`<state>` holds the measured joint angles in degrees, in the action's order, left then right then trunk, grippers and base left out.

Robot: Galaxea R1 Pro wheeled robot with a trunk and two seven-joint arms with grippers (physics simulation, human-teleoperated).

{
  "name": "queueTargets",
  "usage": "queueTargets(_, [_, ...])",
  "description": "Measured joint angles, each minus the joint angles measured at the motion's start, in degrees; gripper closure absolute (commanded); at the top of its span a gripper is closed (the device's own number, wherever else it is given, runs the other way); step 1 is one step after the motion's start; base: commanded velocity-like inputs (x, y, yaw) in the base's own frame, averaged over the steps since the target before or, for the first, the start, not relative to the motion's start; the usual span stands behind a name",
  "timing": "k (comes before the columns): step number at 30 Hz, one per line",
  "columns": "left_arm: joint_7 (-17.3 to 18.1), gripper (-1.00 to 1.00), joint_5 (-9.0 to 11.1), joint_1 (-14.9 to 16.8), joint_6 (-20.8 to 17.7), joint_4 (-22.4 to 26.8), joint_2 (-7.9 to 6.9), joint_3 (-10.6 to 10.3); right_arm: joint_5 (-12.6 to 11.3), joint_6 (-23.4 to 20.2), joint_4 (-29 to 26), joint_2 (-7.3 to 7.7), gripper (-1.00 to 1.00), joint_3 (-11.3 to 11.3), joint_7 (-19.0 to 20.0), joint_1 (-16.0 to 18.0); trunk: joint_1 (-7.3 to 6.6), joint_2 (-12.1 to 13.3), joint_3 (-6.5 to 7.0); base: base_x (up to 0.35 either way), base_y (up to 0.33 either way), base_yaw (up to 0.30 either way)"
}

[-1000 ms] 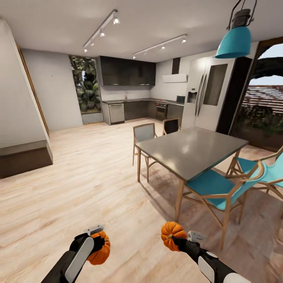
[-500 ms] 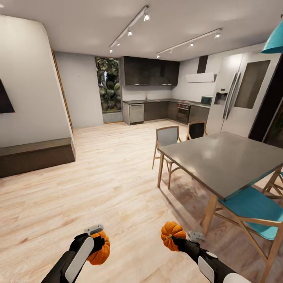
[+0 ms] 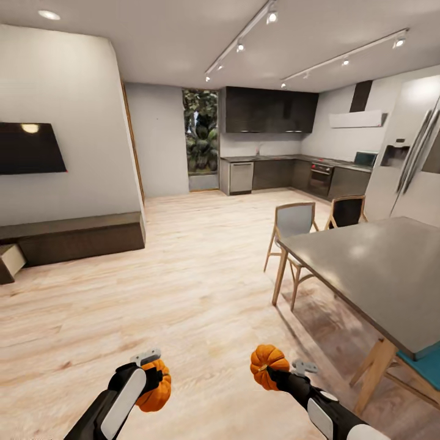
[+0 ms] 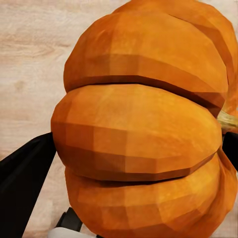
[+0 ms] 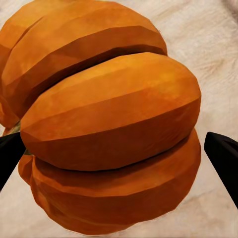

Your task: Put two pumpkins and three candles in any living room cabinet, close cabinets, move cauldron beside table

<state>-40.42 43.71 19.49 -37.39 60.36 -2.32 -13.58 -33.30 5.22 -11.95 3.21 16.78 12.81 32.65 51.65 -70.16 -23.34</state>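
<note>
Each of my grippers holds an orange ribbed pumpkin above the wood floor. My left gripper (image 3: 151, 377) is shut on one pumpkin (image 3: 156, 387), which looms large in the left wrist view (image 4: 144, 134). My right gripper (image 3: 274, 370) is shut on the other pumpkin (image 3: 267, 365), seen close up between the dark fingers in the right wrist view (image 5: 109, 124). The long, low dark brown cabinet (image 3: 79, 237) runs along the left wall under the black TV (image 3: 29, 148). At its left end a drawer (image 3: 11, 261) stands pulled out. Candles and cauldron are out of view.
A grey dining table (image 3: 379, 275) with wooden legs stands at the right, with two chairs (image 3: 296, 223) at its far end and a teal chair seat (image 3: 421, 365) under its near edge. The kitchen (image 3: 281, 174) lies beyond. Light wood plank floor (image 3: 183, 287) spreads open between me and the cabinet.
The camera has swung left: table and kitchen slid right, and the TV and the cabinet's open drawer came into view. Both grippers still hold their pumpkins in the same pose.
</note>
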Motion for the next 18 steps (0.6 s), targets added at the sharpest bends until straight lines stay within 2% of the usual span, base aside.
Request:
queueTargets(7, [0.0,1.0,0.0,0.0,0.0,0.0,-0.06,0.0,0.0,0.0,0.0,0.0,1.0,0.0,0.0,0.0,-0.01,0.0,0.0,0.308,-0.048,0.289])
queueTargets(18, [0.0,1.0,0.0,0.0,-0.1,0.0,-0.07,0.0,0.0,0.0,0.0,-0.5,1.0,0.1,-0.8,0.0,-0.01,0.0,0.0,0.317,0.17,0.289])
